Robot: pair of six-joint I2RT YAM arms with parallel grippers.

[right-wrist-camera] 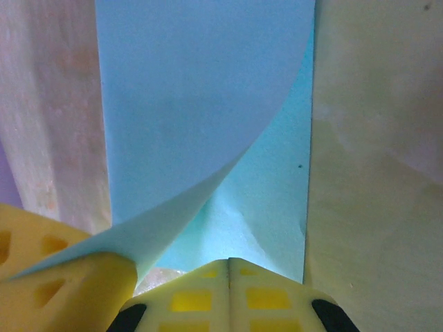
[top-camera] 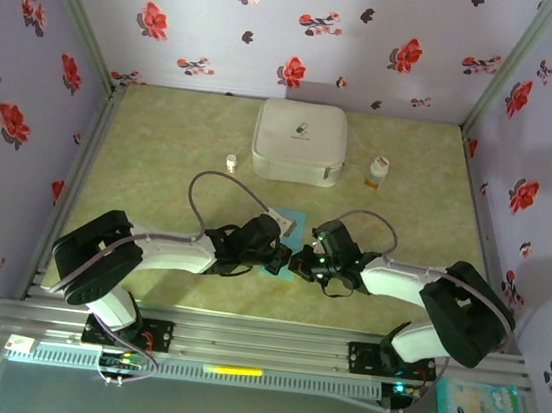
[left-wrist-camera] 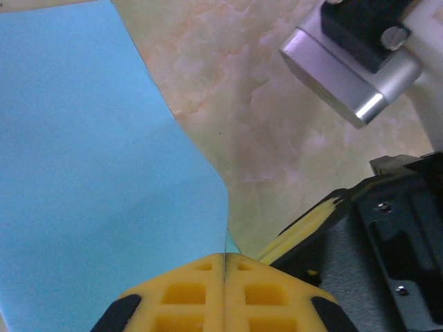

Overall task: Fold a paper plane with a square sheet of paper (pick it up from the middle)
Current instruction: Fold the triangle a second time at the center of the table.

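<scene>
The light blue-teal square sheet of paper (top-camera: 291, 221) lies on the marbled table in front of the arms, its near part covered by both grippers. My left gripper (top-camera: 278, 257) is shut on the sheet's edge, and in the left wrist view its yellow fingertips (left-wrist-camera: 225, 259) pinch the sheet (left-wrist-camera: 83, 173) where it curls up. My right gripper (top-camera: 299, 263) is shut with its tips (right-wrist-camera: 230, 261) on the wrinkled sheet (right-wrist-camera: 208, 104). A raised flap curves over to the left gripper's yellow finger (right-wrist-camera: 48, 283). The right gripper's finger (left-wrist-camera: 304, 232) sits close beside the left one.
A white rounded case (top-camera: 299, 141) stands at the back centre. A small bottle with a white cap (top-camera: 378, 171) is to its right and a tiny white jar (top-camera: 231, 163) to its left. Floral walls enclose the table on three sides.
</scene>
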